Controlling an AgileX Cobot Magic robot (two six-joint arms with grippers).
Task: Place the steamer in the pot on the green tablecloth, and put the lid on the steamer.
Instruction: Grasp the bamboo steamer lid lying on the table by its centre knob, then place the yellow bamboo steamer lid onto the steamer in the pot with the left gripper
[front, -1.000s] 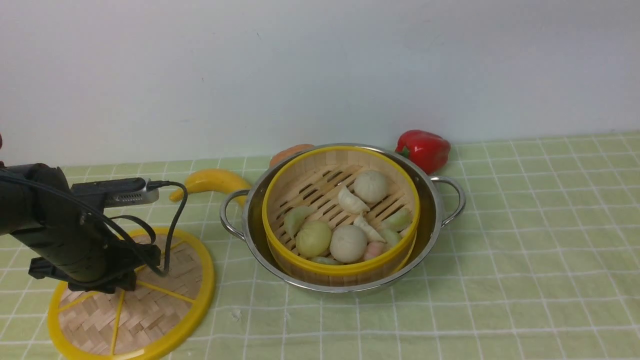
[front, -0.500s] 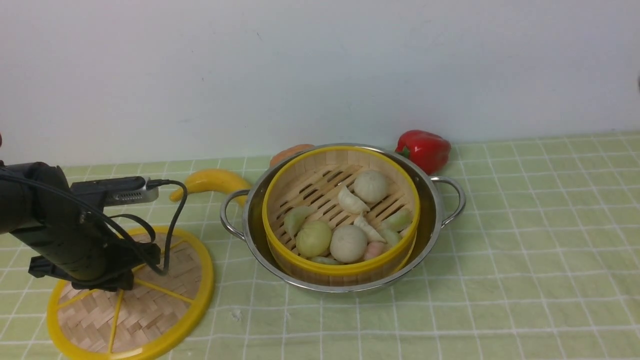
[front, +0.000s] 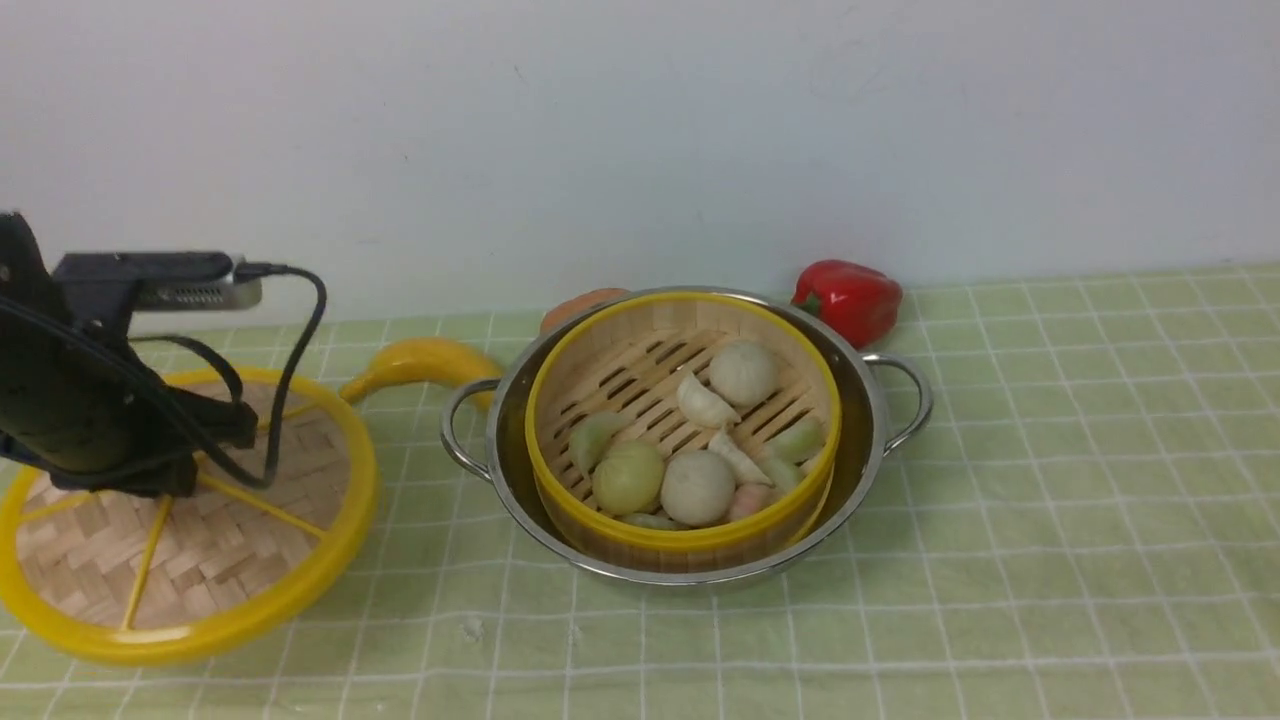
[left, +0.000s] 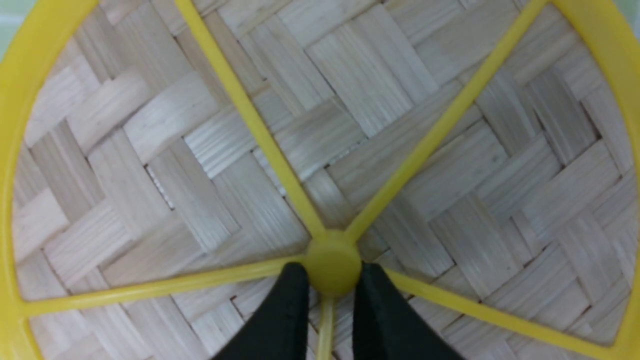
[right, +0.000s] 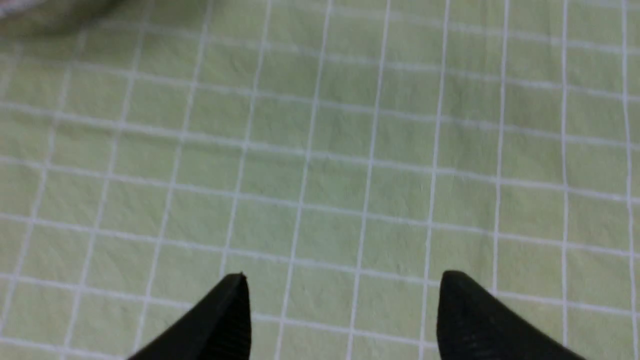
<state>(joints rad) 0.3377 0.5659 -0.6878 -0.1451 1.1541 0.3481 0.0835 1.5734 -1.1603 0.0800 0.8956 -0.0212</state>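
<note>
Now the left gripper (left: 331, 274) is pinching the lid's (front: 200, 540) hub (left: 332, 255), jaws narrow, holding the lid left of the pot (front: 865, 440) and apart from it. The steamer (front: 680, 542) is sitting inside the pot on the cloth (front: 1050, 500), carrying dumplings (front: 697, 487). The right gripper (right: 342, 300) is hovering over bare cloth, jaws wide.
</note>
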